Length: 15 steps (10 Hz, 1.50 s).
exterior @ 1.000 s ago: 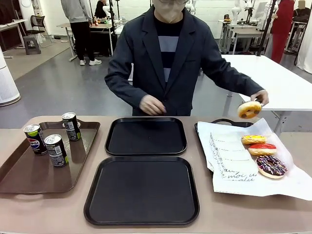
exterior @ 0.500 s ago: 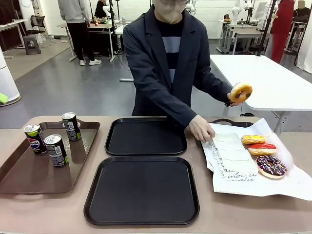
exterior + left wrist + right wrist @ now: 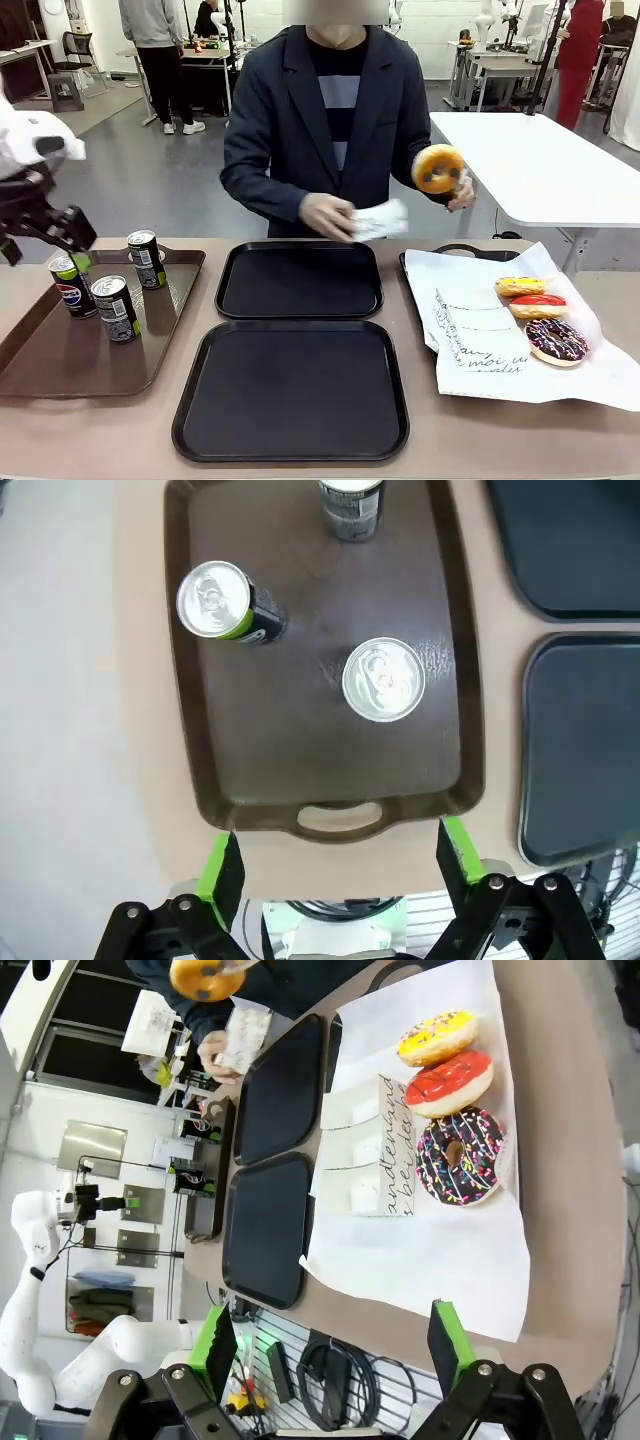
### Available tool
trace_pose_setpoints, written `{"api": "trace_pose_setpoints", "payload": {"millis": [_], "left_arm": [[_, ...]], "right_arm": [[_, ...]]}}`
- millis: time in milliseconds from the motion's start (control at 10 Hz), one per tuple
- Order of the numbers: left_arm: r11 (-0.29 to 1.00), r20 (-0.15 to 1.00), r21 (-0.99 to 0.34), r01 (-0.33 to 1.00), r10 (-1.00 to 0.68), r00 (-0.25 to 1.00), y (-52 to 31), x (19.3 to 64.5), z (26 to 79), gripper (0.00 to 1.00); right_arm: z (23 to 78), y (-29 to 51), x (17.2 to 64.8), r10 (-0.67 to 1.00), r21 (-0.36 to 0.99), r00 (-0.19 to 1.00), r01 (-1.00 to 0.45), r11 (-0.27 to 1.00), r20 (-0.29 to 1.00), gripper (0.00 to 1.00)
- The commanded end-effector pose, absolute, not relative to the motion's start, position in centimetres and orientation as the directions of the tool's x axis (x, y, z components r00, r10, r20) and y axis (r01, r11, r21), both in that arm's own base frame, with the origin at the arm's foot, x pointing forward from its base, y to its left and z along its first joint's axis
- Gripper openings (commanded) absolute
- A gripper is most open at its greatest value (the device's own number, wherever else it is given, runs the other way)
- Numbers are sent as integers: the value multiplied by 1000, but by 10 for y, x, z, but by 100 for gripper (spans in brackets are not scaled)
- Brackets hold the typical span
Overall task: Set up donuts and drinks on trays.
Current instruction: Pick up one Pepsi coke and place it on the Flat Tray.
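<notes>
Left wrist view — my left gripper (image 3: pixel 338 855), newly arrived above the brown tray (image 3: pixel 200 740): jaws at full spread, nothing held; three drinks (image 3: pixel 383 679) just beyond my fingertips, farthest one cut off. My right gripper (image 3: pixel 330 1335): wide, empty, donuts (image 3: pixel 455 1155) ahead. Person (image 3: pixel 330 120) has raised one donut (image 3: pixel 437 168) with a sleeve (image 3: pixel 380 218) — black trays (image 3: pixel 292 390) unfilled.

The white left arm (image 3: pixel 28 145) now reaches in, left of the far black plastic tray (image 3: pixel 300 280). Above that tray the person's hand (image 3: pixel 325 215) has lifted a white paper sleeve (image 3: pixel 382 220), and the golden-brown ring donut (image 3: pixel 437 168) comes closer.
</notes>
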<state>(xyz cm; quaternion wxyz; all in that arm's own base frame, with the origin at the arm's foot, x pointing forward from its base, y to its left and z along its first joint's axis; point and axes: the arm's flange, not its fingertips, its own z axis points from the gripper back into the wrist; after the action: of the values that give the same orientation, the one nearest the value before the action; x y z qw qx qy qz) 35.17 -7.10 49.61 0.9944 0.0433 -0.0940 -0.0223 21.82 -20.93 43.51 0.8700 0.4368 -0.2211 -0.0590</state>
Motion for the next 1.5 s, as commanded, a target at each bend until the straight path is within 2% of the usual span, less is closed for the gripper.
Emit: {"api": "trace_pose_setpoints", "payload": {"millis": [0,100,200,300,800,1400], "left_arm": [[993,173,117,4,-24,985,-81,373,474,100],[995,197,100,-9,-11,980,-82,377,468,100],[1000,225,28,-8,2,974,-74,374,471,100],[995,163,100,25,-41,986,-84,370,468,100],[996,163,80,36,-48,985,-84,373,465,100],[994,169,89,-69,54,984,-94,414,427,100]], "right_arm": [[435,-211,221,-299,796,887,-116,594,352,100],[435,-211,221,-299,796,887,-116,594,352,100],[435,-211,221,-299,796,887,-116,594,352,100],[435,-211,221,-299,796,887,-116,594,352,100],[435,-211,221,-299,796,887,-116,594,352,100],[435,-211,221,-299,796,887,-116,594,352,100]]}}
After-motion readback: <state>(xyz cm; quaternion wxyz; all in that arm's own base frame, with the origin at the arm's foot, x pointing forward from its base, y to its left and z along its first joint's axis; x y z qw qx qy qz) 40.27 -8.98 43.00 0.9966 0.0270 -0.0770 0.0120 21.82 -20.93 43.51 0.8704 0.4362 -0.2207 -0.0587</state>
